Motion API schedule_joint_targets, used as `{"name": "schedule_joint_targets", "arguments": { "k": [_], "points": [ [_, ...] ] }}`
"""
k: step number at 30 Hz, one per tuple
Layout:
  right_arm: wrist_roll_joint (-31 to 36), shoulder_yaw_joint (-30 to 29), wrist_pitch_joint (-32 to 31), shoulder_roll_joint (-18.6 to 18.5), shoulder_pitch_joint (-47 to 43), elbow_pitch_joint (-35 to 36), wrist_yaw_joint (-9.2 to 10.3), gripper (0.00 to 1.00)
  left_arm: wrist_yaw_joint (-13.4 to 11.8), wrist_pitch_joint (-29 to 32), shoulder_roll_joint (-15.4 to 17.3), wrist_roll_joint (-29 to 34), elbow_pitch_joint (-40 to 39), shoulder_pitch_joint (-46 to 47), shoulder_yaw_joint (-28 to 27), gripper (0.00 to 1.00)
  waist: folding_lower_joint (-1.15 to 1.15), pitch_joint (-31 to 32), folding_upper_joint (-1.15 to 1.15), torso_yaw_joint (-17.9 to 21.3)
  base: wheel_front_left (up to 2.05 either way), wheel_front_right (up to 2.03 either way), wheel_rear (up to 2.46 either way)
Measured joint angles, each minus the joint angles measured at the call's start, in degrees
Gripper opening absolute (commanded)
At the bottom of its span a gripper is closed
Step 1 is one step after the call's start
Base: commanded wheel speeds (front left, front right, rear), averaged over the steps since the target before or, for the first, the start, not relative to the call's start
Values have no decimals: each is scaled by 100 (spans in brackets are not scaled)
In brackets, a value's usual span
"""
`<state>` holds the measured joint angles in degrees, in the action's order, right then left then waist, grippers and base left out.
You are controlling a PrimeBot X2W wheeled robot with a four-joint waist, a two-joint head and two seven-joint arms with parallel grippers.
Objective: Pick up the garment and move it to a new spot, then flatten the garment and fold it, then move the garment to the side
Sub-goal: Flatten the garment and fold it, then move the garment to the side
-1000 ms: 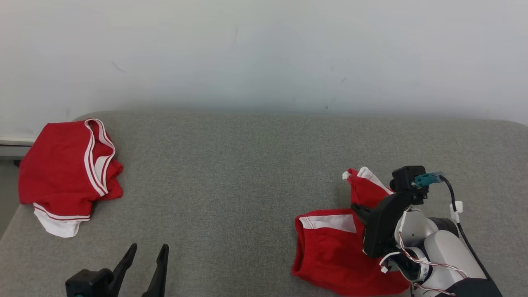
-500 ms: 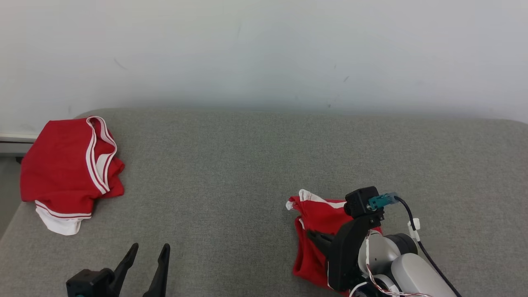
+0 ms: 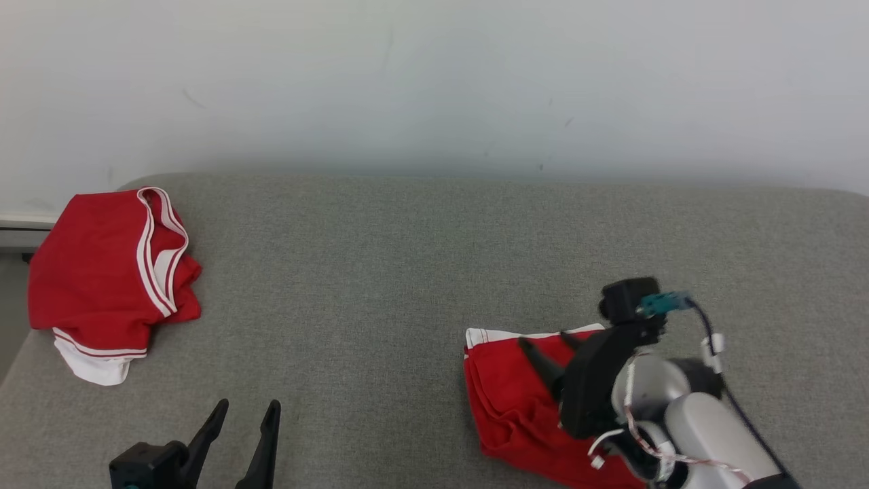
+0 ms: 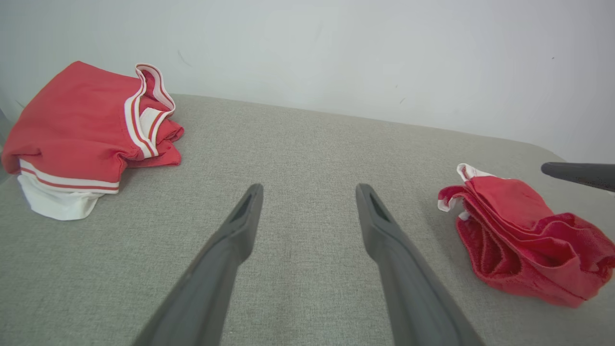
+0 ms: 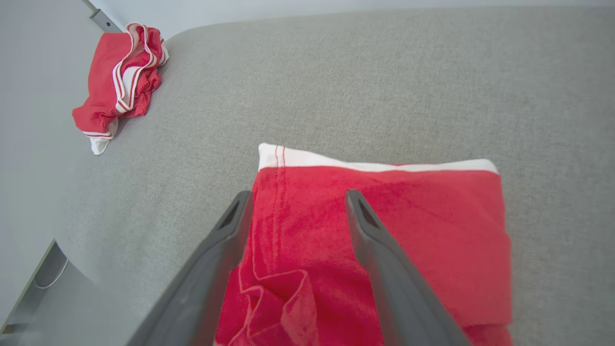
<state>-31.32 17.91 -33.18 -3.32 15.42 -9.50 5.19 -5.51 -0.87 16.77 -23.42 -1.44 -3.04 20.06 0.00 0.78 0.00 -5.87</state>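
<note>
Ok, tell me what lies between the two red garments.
Bare grey surface lies between the folded garment and the crumpled garment, as the head view shows.

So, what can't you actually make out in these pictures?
- Head view: the garment is partly hidden on its right by the right tool and arm.
- Right wrist view: the garment's near edge is cut off by the picture's bottom.
- Head view: the left tool has its base cut off by the bottom edge.
- Head view: the red pile, one piece or several? Its folds hide that.
</note>
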Motion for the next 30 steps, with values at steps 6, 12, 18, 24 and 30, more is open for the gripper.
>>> {"name": "schedule_joint_targets", "arguments": {
  "k": [6,12,18,24,30],
  "points": [
    [588,-598,227,-661,141,-5,158,100,-1,0,0,0,-4,-1,-7,100,0,-12,0,36,0,0,0],
    [784,-846,226,-916,-157,-400,187,100,-1,0,-1,0,-25,0,-5,100,0,-39,0,73,0,0,0],
    [636,-954,225,-739,-229,-850,188,100,0,0,-3,0,-44,11,5,100,0,-98,0,90,0,0,0],
    [454,-899,191,-483,-225,-1199,188,100,2,1,-8,0,-45,78,31,100,0,-157,0,74,0,0,0],
    [193,-990,142,-298,-179,-1549,188,100,4,1,-14,1,-29,116,45,100,0,-188,0,30,0,0,0]
  ]
}}
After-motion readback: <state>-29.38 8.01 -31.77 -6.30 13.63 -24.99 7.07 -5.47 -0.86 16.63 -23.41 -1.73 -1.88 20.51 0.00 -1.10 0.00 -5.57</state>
